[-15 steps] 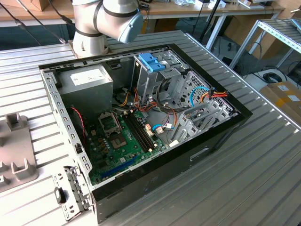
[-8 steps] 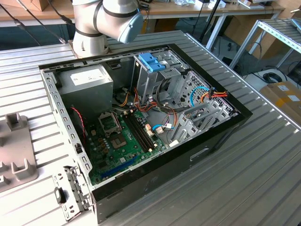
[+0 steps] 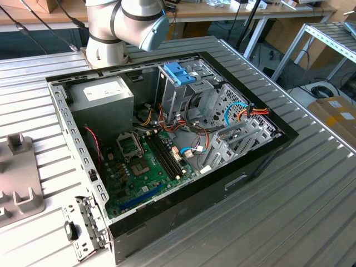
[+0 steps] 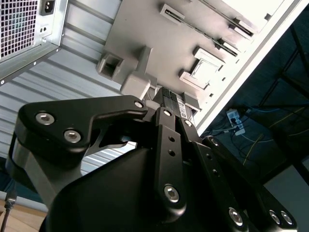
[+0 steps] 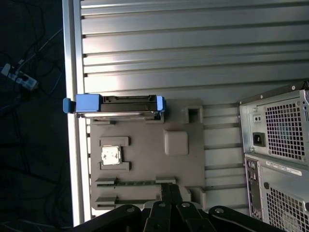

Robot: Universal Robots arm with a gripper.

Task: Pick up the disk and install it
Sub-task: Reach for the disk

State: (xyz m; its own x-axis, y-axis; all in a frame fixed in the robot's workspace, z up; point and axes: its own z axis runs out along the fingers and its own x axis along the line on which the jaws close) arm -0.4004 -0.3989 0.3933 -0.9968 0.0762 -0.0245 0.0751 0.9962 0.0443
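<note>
Disk [image 5: 120,105]: stands on edge in the slot at one end of the grey holder plate [image 5: 145,159], long axis running along that end; gripper [image 5: 169,189], closed up and empty, hangs over the plate's middle part, between the disk's end and the opposite end.

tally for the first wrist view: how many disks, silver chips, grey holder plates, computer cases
dark grey disk with light-blue plastic frame: 1
square silver chip: 1
flat grey slotted holder plate: 1
grey metal computer case: 1
total: 4
</note>
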